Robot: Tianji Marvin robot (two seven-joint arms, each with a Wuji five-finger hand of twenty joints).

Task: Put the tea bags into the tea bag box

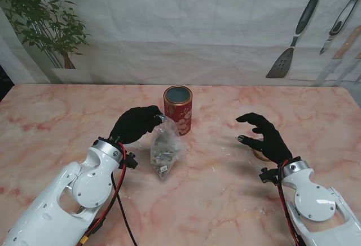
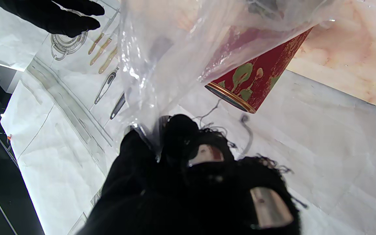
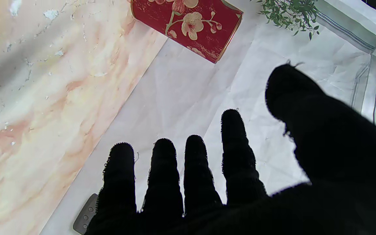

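While the left hand (image 1: 134, 124) pinches the top of a clear tea bag pouch (image 1: 164, 151), the pouch hangs at its 4 o'clock, touching the red tea bag box (image 1: 178, 109) standing upright at its 2 o'clock on the bench (image 1: 67, 110). The right hand (image 1: 265, 136) hovers empty, fingers spread.

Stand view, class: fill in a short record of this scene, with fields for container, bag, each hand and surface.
container: red floral tea tin, upright, lid off
bag: clear plastic bag with dark contents, hanging beside the tin
left hand: pinching the bag's top
right hand: open, holding nothing
surface: pink marble table
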